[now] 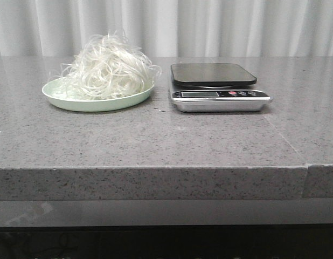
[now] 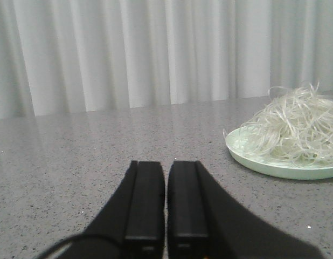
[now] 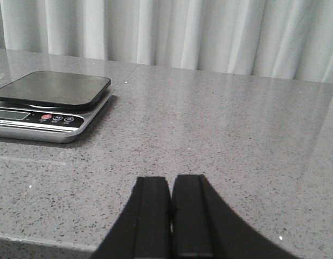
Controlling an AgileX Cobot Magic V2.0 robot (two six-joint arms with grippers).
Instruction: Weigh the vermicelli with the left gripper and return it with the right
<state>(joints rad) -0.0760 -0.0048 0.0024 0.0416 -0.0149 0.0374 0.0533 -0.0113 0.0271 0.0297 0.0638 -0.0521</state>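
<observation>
The vermicelli (image 1: 109, 67), a fluffy mass of thin white strands, lies piled on a pale green round plate (image 1: 75, 102) at the table's back left. It also shows in the left wrist view (image 2: 296, 129) on the plate (image 2: 252, 159). A scale (image 1: 219, 91) with a bare black platform (image 1: 212, 74) stands to the right of the plate; it also shows in the right wrist view (image 3: 48, 102). My left gripper (image 2: 166, 164) is shut and empty, low over the table, well short of the plate. My right gripper (image 3: 171, 179) is shut and empty, near the table's front edge. Neither gripper shows in the front view.
The grey speckled stone table (image 1: 155, 140) has a front edge close to the camera and a seam at the right (image 1: 306, 172). White curtains (image 1: 209, 27) hang behind the table.
</observation>
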